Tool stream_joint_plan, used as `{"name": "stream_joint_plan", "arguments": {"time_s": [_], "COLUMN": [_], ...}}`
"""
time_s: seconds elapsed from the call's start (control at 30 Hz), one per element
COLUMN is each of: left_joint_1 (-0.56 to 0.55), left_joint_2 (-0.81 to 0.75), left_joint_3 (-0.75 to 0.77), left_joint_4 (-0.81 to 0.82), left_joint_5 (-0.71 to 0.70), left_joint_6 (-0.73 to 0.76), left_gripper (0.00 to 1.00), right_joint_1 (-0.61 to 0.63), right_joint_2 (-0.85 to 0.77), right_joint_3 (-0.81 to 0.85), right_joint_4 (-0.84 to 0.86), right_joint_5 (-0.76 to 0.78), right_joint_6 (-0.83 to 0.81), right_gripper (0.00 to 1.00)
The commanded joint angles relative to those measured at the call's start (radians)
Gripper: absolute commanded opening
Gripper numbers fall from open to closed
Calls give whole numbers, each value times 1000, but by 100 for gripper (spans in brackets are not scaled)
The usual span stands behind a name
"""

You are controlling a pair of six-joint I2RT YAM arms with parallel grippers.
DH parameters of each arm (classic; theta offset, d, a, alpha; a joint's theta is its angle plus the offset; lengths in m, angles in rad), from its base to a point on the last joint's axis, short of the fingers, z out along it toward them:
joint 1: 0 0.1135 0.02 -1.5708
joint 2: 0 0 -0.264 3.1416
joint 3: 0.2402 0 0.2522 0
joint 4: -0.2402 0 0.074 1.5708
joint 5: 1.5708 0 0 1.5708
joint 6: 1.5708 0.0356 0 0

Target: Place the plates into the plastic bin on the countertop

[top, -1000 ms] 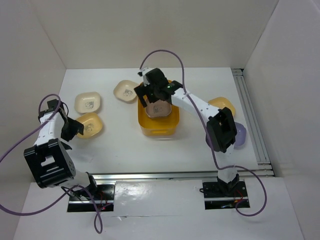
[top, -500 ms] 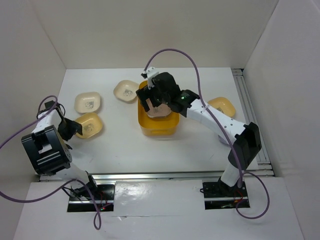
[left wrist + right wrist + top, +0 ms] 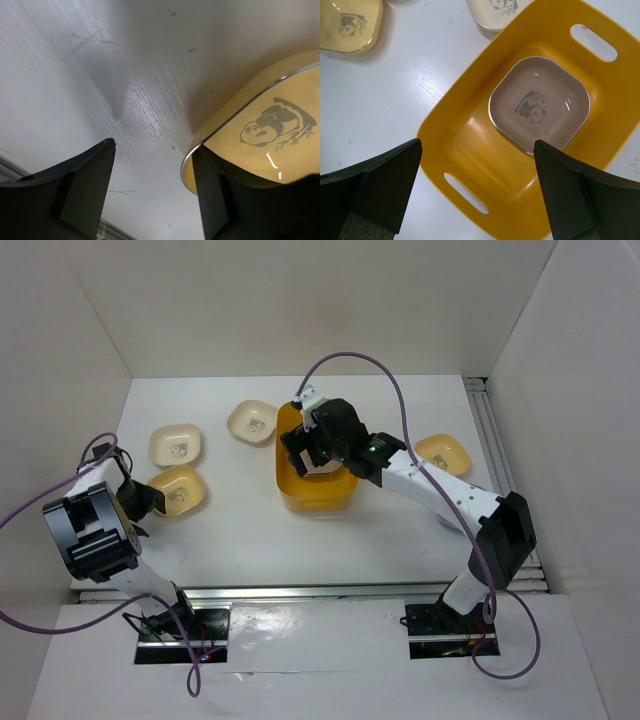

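Tan plate (image 3: 265, 130) lies rim-on at the right finger of the left hand (image 3: 152, 150), the nearer one, fingers apart. Right hand (image 3: 477, 146) hangs spread over the bin (image 3: 620, 100), with the brown plate (image 3: 540, 110) lying free inside.

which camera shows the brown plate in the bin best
Right wrist view: the brown plate lies fully visible inside the yellow bin. From the top the right gripper hides most of it; the left wrist misses it.

Tool (image 3: 152, 150) jaws apart; beige panda plate (image 3: 260, 130) by one finger; white countertop (image 3: 100, 75).
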Motion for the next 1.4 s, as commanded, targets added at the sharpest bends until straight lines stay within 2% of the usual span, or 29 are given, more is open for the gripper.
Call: {"name": "stream_joint_plan", "arguments": {"time_s": [0.0,0.1,0.17,0.33,0.37,0.4,0.43,0.47,0.53,0.63,0.7,0.77,0.87,0.93,1.0,1.07,1.13,1.3,1.37], "left_joint_1": [3,3,3,3,3,3,-7,-19,-33,-72,-137,-189,-305,-396,-444,-539,-647,-842,-904], "left_joint_2": [34,43,56,42,33,33,33,33,33,-90,-203,-392,-588,-628,-598,-534,-408,-106,55], "left_joint_3": [16,16,16,25,16,16,16,16,31,31,19,29,107,183,255,301,365,563,715], "left_joint_4": [10,10,10,10,10,10,-4,-4,-54,-67,-90,-113,-113,-93,-71,-21,27,110,75], "left_joint_5": [24,33,44,53,53,41,41,28,4,-22,-68,-78,-26,43,140,159,197,182,131], "left_joint_6": [20,30,30,40,40,40,40,40,17,-9,-29,-40,-30,-11,10,23,35,63,78], "left_gripper": [72,70,54,53,42,13,3,0,0,0,0,0,0,0,0,0,0,0,0], "right_joint_1": [2,2,-7,-27,-39,-52,-52,-52,-62,-73,-84,-102,-127,-145,-179,-232,-277,-528,-594], "right_joint_2": [-58,-76,-76,-87,-87,-96,-96,-96,-96,-106,-128,-147,-204,-259,-293,-331,-343,-412,-452], "right_joint_3": [-8,-8,-18,-39,-39,-51,-51,-60,-61,-61,-61,-61,-73,-102,-129,-163,-191,-301,-352], "right_joint_4": [79,79,79,91,92,102,102,113,113,113,101,87,66,53,38,6,-52,-102,-68], "right_joint_5": [-2,-2,-2,-2,-14,-26,-26,-37,-37,-37,-2,30,128,211,275,351,371,229,163], "right_joint_6": [5,5,5,14,14,23,23,23,23,34,45,69,121,178,221,291,325,384,394], "right_gripper": [100,100,100,100,100,100,100,100,100,100,100,100,100,100,100,100,100,100,100]}}
